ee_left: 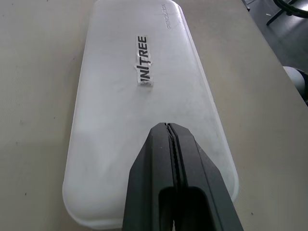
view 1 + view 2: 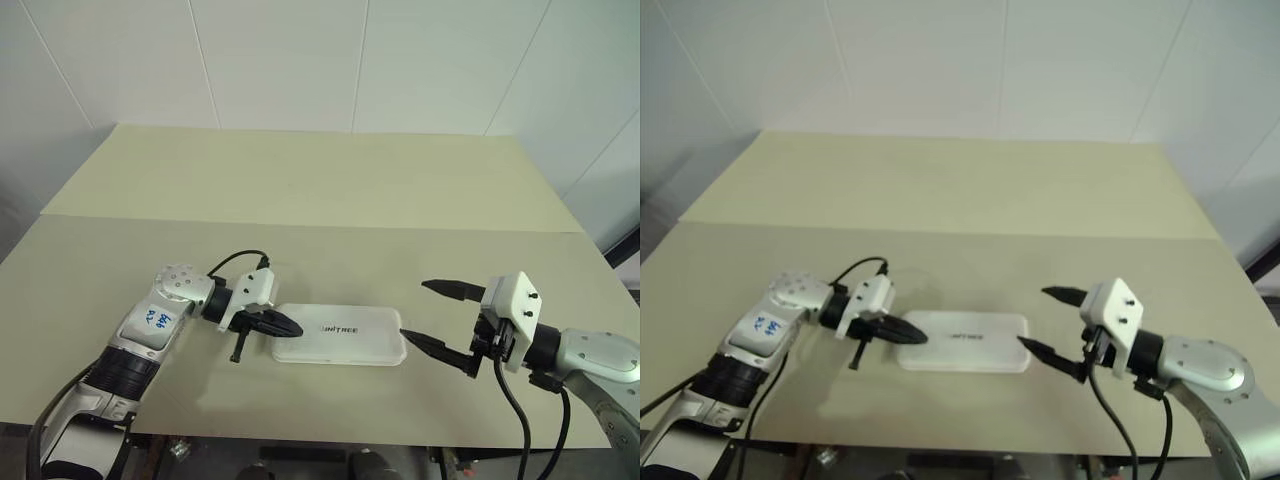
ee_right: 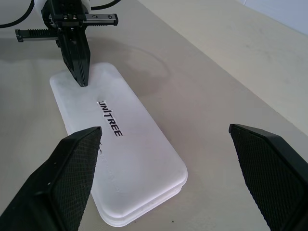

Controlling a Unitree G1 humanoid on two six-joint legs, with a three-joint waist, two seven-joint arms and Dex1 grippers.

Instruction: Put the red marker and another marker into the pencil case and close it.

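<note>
The case (image 2: 340, 335) lies lid-up near the bench's (image 2: 300, 190) front edge — closing step. Left gripper (image 1: 169, 126), jaws shut, presses its end; right gripper (image 3: 163, 139) gapes wide, empty. Next: check the latch.

Head pair looks down over table (image 2: 300, 190); wrist cameras close, facing pencil case (image 1: 144, 120).
</note>
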